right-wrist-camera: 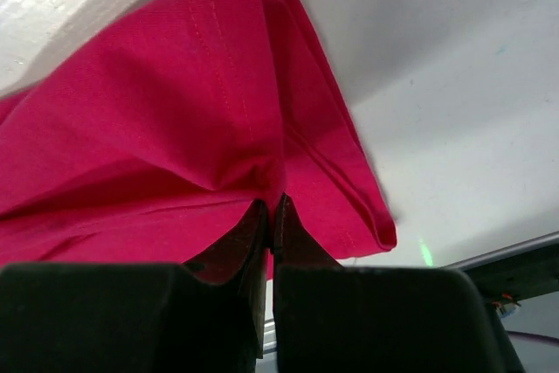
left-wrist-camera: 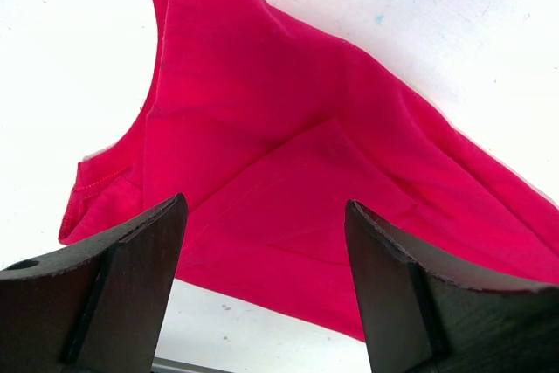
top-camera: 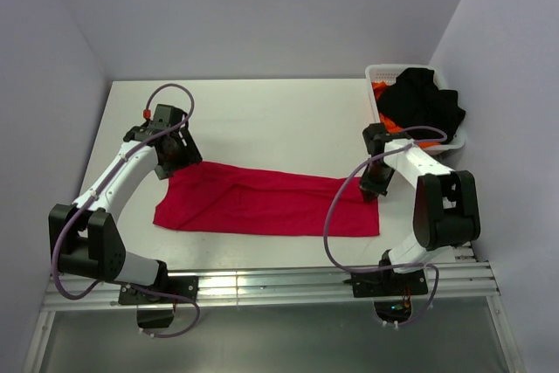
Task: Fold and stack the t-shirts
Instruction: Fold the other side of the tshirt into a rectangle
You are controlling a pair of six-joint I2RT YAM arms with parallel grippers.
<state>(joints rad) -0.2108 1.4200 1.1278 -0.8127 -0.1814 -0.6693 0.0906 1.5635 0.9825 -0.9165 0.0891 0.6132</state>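
A crimson-red t-shirt [top-camera: 262, 203] lies spread in a long folded strip across the white table [top-camera: 262, 115]. My left gripper [top-camera: 173, 159] is open just above the shirt's far left corner; the left wrist view shows the red cloth [left-wrist-camera: 288, 128] under and beyond the spread fingers [left-wrist-camera: 131, 259], nothing between them. My right gripper [top-camera: 374, 186] is shut on the shirt's far right edge; the right wrist view shows the cloth [right-wrist-camera: 175, 111] bunched and pinched at the fingertips [right-wrist-camera: 262, 220]. A black shirt [top-camera: 424, 102] and an orange shirt [top-camera: 381, 89] lie in the basket.
A white lattice basket [top-camera: 381, 71] stands at the table's far right corner, close behind the right arm. Grey walls enclose the table on three sides. A metal rail [top-camera: 271, 284] runs along the near edge.
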